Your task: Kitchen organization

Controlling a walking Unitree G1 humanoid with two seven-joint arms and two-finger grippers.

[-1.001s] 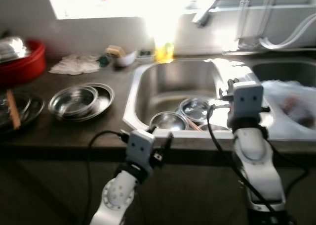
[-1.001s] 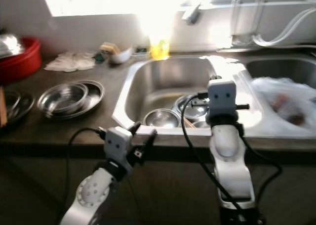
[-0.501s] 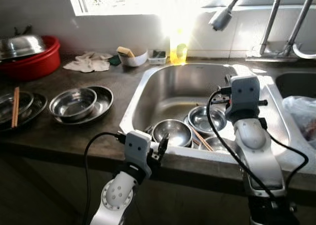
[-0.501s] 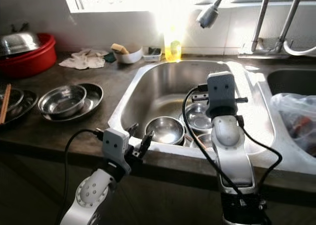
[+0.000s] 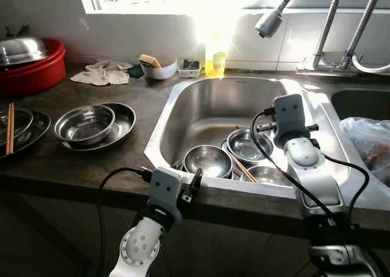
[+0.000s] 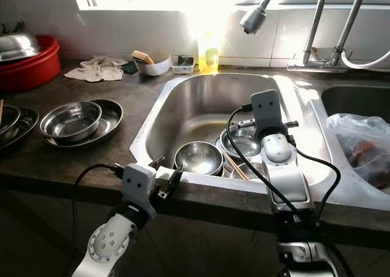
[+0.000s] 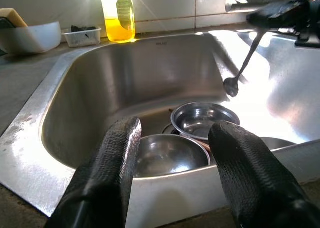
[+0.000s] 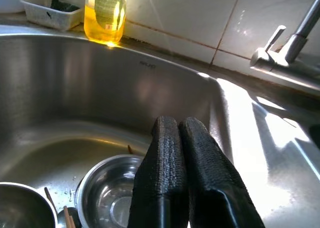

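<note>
Left pincer [image 7: 172,153] released at the sink [image 5: 183,106] rim; right pincer [image 8: 192,175] clenched, holding a spoon. We cannot read the soap bottle [image 8: 105,12] label.

The right arm [image 5: 298,161] covers part of the steel bowls [image 5: 253,146] in the sink [image 5: 213,106]. The chopsticks' [image 5: 245,168] far ends vanish under a bowl. At far left, the red basin [image 5: 33,73] (a steel lid inside) is cut by the edge.
</note>
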